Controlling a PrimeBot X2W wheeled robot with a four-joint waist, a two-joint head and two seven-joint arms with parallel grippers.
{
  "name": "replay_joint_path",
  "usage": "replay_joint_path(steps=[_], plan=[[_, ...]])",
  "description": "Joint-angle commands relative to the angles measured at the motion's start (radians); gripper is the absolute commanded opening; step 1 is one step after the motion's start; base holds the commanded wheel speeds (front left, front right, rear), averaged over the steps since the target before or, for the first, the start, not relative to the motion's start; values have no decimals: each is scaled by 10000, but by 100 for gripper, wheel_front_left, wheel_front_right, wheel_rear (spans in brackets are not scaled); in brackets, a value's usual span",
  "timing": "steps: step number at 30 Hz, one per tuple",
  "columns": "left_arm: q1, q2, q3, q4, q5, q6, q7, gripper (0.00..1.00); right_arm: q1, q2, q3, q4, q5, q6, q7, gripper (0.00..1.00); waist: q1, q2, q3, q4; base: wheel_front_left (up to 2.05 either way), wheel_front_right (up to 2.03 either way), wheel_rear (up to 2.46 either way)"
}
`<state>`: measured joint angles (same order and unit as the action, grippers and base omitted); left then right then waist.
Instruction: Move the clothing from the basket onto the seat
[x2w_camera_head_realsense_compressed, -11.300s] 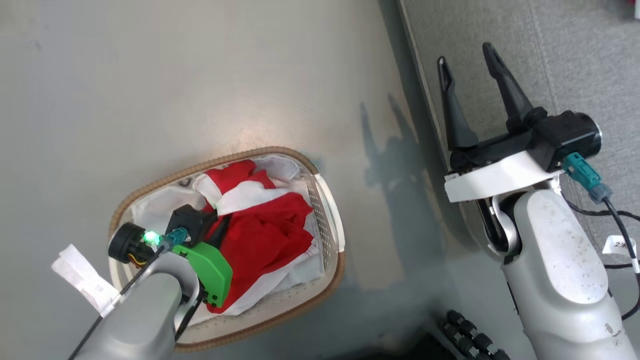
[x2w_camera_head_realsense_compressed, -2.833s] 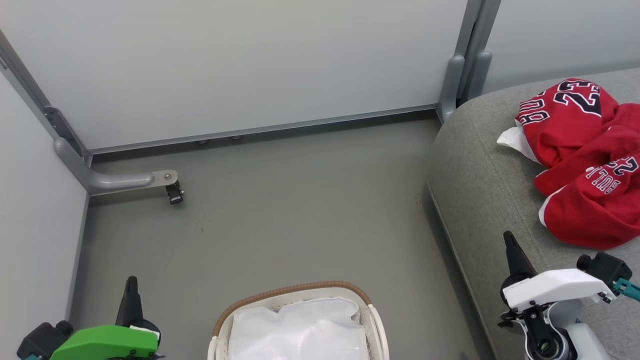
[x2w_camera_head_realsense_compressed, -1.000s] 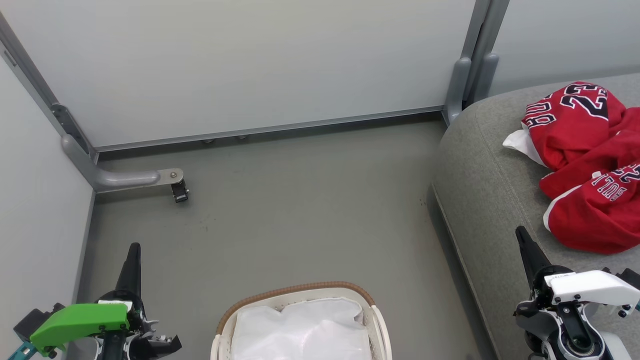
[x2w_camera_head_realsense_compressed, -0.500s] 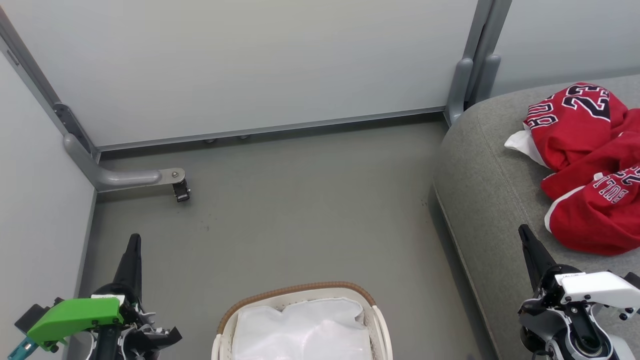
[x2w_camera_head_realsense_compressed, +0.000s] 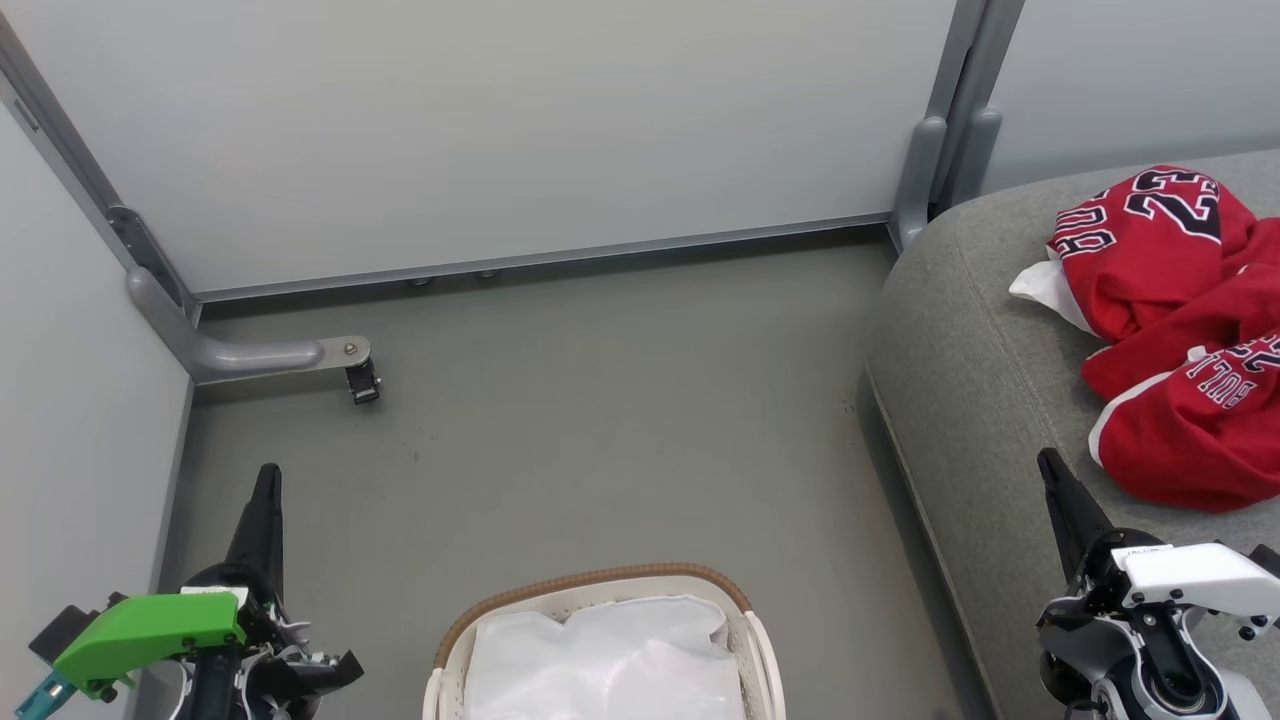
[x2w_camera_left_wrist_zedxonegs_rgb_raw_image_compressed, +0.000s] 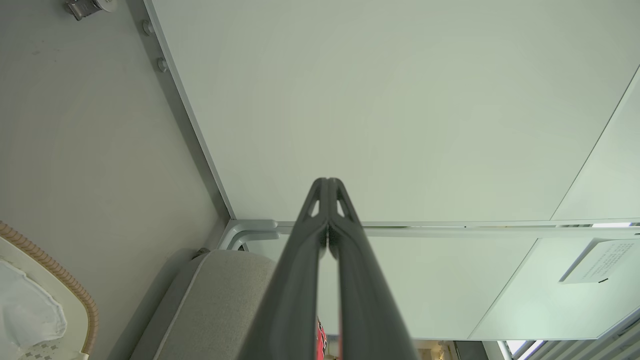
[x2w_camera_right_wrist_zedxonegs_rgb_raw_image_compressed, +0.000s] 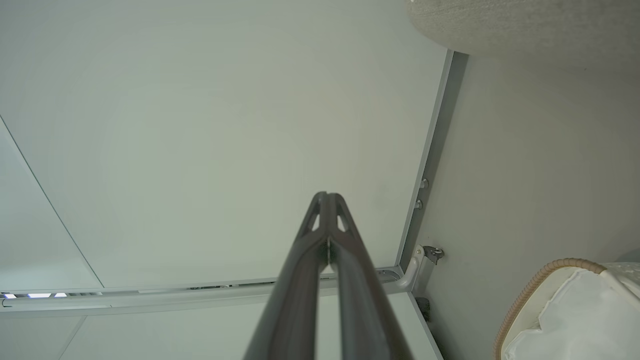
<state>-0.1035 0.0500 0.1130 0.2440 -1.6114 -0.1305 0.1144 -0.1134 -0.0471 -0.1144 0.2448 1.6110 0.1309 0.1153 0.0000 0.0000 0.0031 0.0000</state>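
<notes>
Your main risk now is the right claw (x2w_camera_head_realsense_compressed: 1050, 468). Its tip stands just beside the lower hem of the red clothing (x2w_camera_head_realsense_compressed: 1170, 330), which lies in a crumpled heap on the grey seat (x2w_camera_head_realsense_compressed: 980, 330) and runs off the right edge of the head view. If you swing that arm across or turn the body sharply, the finger could hook a fold and drag a piece towards the seat's rounded edge. Loose cloth like this would likely slide from there onto the floor (x2w_camera_head_realsense_compressed: 600, 430). The other thing to watch is calling the job done too soon. The basket (x2w_camera_head_realsense_compressed: 590, 578) is cut off by the bottom of the head view, so you can't be sure nothing is tucked low down or under a fold. What you can see of the basket, in the head view and in the slices at the edges of both wrist views, holds just the rumpled white liner (x2w_camera_head_realsense_compressed: 600, 660). Both claws are closed on nothing. The right one's fingers press together tip to tip in its wrist view. The left claw (x2w_camera_head_realsense_compressed: 265, 478) looks the same in its own view, and it is raised above bare floor, off to the left of the basket.
</notes>
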Motion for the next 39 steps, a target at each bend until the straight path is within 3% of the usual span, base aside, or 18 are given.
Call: replay_joint_path(steps=[1,39], plan=[[-108,5,26,-9,-27,-2,35,0,107,-59,-21,-29,36,-3,16,0,0,0,0,0,0,0,0],[-108,5,23,-9,-29,-4,33,0,108,-59,-19,-29,38,-3,14,0,0,0,0,0,0,0,0]])
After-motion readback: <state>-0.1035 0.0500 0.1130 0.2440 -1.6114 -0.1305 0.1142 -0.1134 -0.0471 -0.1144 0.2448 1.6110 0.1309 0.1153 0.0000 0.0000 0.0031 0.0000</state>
